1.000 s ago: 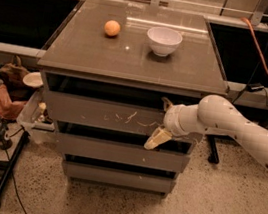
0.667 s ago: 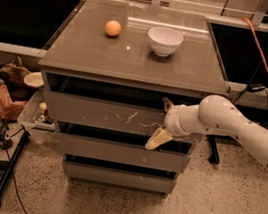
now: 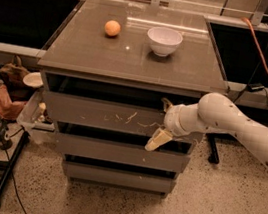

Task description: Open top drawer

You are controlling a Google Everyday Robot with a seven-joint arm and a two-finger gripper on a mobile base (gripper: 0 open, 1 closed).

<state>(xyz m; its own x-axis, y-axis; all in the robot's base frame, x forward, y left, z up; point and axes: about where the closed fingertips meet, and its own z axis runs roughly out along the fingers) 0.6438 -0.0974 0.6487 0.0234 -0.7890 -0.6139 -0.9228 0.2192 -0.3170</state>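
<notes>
At the top drawer (image 3: pixel 97 114) front hangs the claw (image 3: pixel 161 125); panel partly hidden.

Cream gripper (image 3: pixel 163 125) at grey-brown, white-scratched top drawer (image 3: pixel 102 114); orange ball (image 3: pixel 112 28), white bowl (image 3: pixel 164 40).

Orange (image 3: pixel 112 28) left of white bowl (image 3: pixel 164 41), apart, on cabinet top (image 3: pixel 81 55); orange cable (image 3: pixel 264 53) right rear.

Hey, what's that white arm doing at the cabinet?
A robot arm reaches in from the right, its gripper at the right end of the scratched top drawer, apparently to pull it open. The drawer is not pulled far out. An orange and a white bowl sit on the cabinet.
</notes>
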